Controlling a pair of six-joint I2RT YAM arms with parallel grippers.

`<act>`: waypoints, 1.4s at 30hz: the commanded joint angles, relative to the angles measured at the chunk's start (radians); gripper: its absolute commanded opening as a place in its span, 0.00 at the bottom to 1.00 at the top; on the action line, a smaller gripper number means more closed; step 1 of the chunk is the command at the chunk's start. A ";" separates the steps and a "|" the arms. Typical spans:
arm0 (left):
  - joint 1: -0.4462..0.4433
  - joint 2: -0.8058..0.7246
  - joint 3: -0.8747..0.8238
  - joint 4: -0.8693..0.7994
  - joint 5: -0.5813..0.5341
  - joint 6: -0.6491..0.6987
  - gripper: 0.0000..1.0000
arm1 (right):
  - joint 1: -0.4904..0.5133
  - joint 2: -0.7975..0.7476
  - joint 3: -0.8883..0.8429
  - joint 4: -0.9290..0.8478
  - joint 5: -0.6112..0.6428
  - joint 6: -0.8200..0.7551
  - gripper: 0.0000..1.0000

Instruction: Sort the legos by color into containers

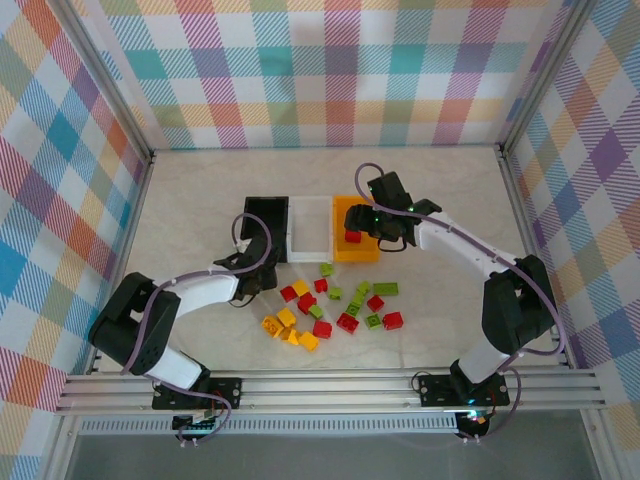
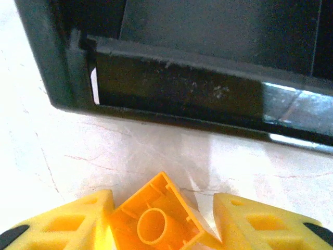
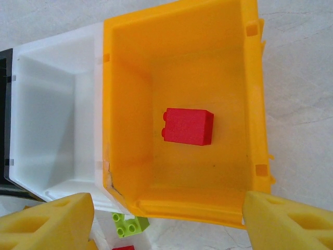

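Left wrist view shows the left tool (image 2: 164,208) with its fingers on both sides of a yellow-orange brick (image 2: 156,221), just before the black bin (image 2: 177,99); whether it already clamps the brick, I cannot tell. Next, the white bin (image 3: 86,120) holds nothing. The orange bin (image 3: 130,104) holds one red brick (image 3: 188,126), and the right tool (image 3: 169,224) hangs above it with fingers apart. Most legos (image 1: 335,305) lie loose on the surface (image 1: 200,200), so I judge the sorting has hardly begun.

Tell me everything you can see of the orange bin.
The orange bin is an open-topped rectangular box of glossy plastic with small notches in its rim. It stands upright on the table, one side against the white bin, and holds one red brick lying on its floor.
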 commanded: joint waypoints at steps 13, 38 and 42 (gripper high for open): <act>0.034 -0.221 0.232 -0.285 -0.043 -0.014 0.37 | 0.008 -0.089 -0.074 0.025 -0.001 0.051 0.76; 0.065 0.005 0.585 -0.236 0.106 0.000 1.00 | 0.008 -0.335 -0.396 -0.095 -0.072 0.077 0.77; -0.019 -0.148 0.493 -0.254 0.130 0.013 1.00 | 0.016 -0.354 -0.468 -0.147 -0.106 0.070 0.77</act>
